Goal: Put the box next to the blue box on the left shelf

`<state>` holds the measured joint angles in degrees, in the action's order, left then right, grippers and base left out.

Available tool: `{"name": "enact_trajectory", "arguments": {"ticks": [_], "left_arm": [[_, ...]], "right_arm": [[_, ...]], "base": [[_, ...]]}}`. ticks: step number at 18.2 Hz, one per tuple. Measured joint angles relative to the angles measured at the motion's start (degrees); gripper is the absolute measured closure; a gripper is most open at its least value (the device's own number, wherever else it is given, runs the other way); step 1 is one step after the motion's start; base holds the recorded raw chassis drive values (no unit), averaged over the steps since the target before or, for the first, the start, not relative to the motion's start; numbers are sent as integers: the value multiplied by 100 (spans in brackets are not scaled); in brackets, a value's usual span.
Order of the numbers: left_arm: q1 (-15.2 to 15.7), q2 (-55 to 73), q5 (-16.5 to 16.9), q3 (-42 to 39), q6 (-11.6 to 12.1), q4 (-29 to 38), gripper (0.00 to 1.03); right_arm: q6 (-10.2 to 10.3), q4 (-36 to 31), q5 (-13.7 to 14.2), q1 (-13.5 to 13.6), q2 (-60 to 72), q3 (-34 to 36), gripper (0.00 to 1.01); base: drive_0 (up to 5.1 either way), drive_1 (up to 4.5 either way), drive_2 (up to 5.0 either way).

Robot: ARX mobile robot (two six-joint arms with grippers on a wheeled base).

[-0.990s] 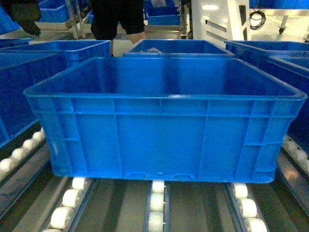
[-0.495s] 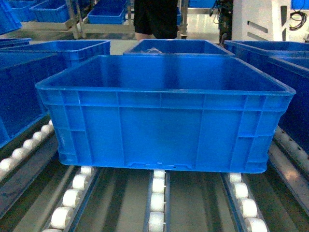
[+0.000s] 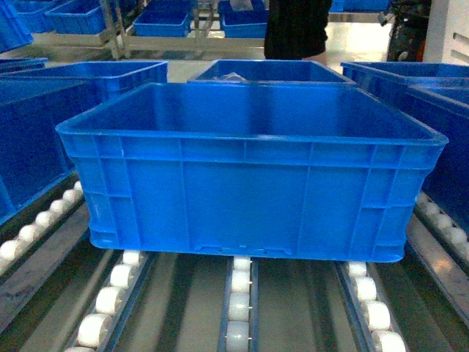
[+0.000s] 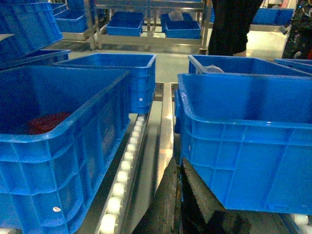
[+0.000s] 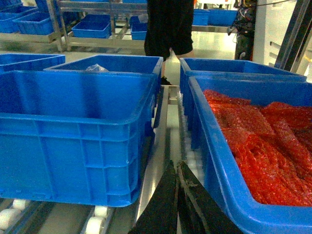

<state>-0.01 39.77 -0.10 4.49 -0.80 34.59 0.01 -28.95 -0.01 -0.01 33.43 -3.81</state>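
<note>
The box [image 3: 249,198] is a large bright-blue empty crate. It stands square on the white rollers of the left shelf [image 3: 238,304], between other blue crates. My left gripper [image 4: 178,163] is shut and empty, low in the gap by the box's [image 4: 248,141] left front corner. A neighbouring blue box [image 4: 53,146] stands to the left of that gap. On the box's [image 5: 73,136] right side, my right gripper [image 5: 174,165] is also shut and empty, in the gap before a crate of red bags [image 5: 253,146]. Neither gripper shows in the head view.
Another blue crate [image 3: 271,71] stands right behind the box. More crates flank it on the left [image 3: 29,139] and right [image 3: 447,132]. A person in black [image 3: 297,29] stands beyond the rack, with further racks of blue bins [image 3: 165,18] behind.
The box sits farther from me on the rollers than a second ago, and has held still for the last half second. The person behind has walked to the right.
</note>
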Motion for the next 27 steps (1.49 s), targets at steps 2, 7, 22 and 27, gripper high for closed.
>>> {"name": "enact_trajectory", "arguments": {"ticks": [2, 7, 22, 27], "left_arm": [[0, -520, 7, -146, 0, -363, 101], [0, -1506, 9, -358, 0, -986, 101], [0, -2992, 9, -358, 0, -2465, 101], [0, -3912, 13, -354, 0, -3373, 101]], "right_arm": [[0, 310, 0, 0, -459, 111, 99], [0, 855, 0, 0, -1327, 306, 99], [-2, 2802, -2, 0, -3309, 293, 99], [-2, 2887, 0, 0, -3316, 304, 99]], "base": [[0, 0, 0], [0, 0, 0], [0, 0, 0], [0, 0, 0]]}}
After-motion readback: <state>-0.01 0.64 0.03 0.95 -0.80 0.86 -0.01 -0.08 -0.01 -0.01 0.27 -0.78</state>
